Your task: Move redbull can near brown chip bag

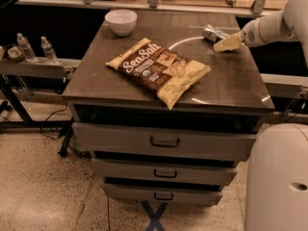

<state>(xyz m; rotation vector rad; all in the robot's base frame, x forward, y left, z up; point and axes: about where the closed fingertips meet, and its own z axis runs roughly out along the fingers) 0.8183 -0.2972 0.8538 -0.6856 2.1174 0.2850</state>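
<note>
The redbull can lies on its side at the back right of the cabinet top. The brown chip bag, with white "Sea Salt" lettering and tan edges, lies flat in the middle of the top. My gripper comes in from the right on a white arm and sits just right of and in front of the can, its pale fingers pointing left and close to it. The can is some way right and behind the bag.
A white bowl stands at the back left of the cabinet top. Drawers face front below. Two water bottles stand on a low shelf at left. My white base fills the lower right.
</note>
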